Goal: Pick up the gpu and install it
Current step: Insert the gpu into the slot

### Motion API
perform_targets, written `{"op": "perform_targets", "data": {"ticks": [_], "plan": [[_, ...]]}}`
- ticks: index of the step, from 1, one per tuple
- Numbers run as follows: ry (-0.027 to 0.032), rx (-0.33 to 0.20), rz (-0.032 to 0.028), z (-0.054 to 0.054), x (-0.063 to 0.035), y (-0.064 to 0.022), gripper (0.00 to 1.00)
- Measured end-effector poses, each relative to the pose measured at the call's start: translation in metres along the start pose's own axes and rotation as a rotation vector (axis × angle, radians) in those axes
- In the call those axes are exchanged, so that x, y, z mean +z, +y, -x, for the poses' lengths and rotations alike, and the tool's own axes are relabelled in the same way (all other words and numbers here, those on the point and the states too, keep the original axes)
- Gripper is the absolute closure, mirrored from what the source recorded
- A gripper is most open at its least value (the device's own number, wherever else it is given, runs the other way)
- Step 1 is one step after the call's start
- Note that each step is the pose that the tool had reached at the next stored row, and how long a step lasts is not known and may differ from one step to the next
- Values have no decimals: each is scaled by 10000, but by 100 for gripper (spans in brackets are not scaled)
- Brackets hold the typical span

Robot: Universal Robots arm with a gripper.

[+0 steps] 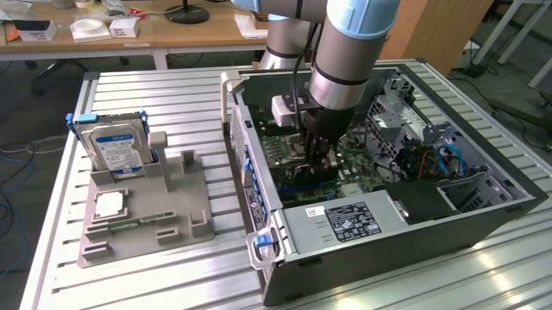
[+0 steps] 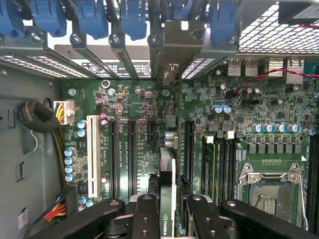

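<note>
— So where was the gpu (image 2: 167, 191) at that moment?

— Down inside the open computer case (image 1: 483, 216), held edge-on between the gripper's (image 2: 167, 211) fingers (image 2: 144, 214). In the wrist view the thin card ran up from the pincer toward the motherboard (image 2: 239, 124), its metal bracket end pointing at the rear slot covers (image 2: 119, 45). The pincer was clenched on it, one dark finger on each side.

— And in the exterior view?

— The arm (image 1: 345, 58) stood near the picture's centre, reaching straight down into the case. The tool sat low over the board, at about eight o'clock from the drive cage. The grey holder tray (image 1: 147, 219), off at nine o'clock from the case, kept the blue-labelled hard drive (image 1: 116, 148) and the memory stick (image 1: 129, 225).

— Which step was that, then?

— Picking up looked finished; I'd judge it was the seating step, the card lined up over an expansion slot (image 2: 188, 149). Whether its edge was already touching the slot I couldn't say, since the card hid that spot.

— What did the move ahead call for?

— Keeping the card upright and square to the slot, bracket matched to the rear opening, then a straight, even press.
</note>
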State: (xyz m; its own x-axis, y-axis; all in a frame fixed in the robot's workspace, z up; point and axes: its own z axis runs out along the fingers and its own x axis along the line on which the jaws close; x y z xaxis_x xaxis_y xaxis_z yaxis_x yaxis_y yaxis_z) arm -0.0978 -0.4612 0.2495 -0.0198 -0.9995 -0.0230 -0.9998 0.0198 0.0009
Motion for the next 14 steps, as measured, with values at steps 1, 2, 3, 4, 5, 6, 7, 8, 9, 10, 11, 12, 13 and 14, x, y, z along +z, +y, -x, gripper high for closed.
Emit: {"op": "perform_targets", "data": {"ticks": [1,2,3,4,5,6,7,8,9,10,11,12,13,14], "plan": [[0,0,0,0,0,0,74],[0,0,0,0,0,0,74],[0,0,0,0,0,0,74],[0,0,0,0,0,0,74],[0,0,0,0,0,0,74],[0,1,0,0,0,0,74],[-1,0,0,0,3,0,74],[-4,-2,-2,0,15,0,74],[-3,-2,-1,1,27,0,74],[-1,-2,-1,1,30,0,74],[0,0,-1,1,29,1,74],[0,0,0,1,29,1,74],[1,0,0,1,29,1,74],[1,0,0,1,29,1,74]]}}
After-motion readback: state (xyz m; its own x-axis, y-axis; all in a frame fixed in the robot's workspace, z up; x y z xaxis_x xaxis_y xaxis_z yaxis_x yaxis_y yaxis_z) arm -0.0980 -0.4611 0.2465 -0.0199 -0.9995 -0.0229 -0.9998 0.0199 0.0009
